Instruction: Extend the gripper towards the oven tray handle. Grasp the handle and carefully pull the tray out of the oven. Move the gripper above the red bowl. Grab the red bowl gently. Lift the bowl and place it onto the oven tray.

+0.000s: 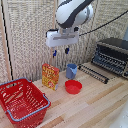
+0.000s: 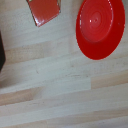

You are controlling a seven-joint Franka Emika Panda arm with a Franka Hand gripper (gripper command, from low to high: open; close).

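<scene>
Red bowl [image 1: 73, 87] on the table, gripper [image 1: 60, 51] high above, fingers spread, empty.

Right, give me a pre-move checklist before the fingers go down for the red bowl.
1. Oven tray pulled out of the oven: ok.
2. Red bowl upright and empty: ok.
3. Gripper holding nothing, fingers apart: ok.
4. Gripper directly above the bowl: not ok, it hangs high and toward the exterior view's left.
5. Blue cup and snack box apart from the bowl: ok.
6. Free space on the tray: ok.
</scene>
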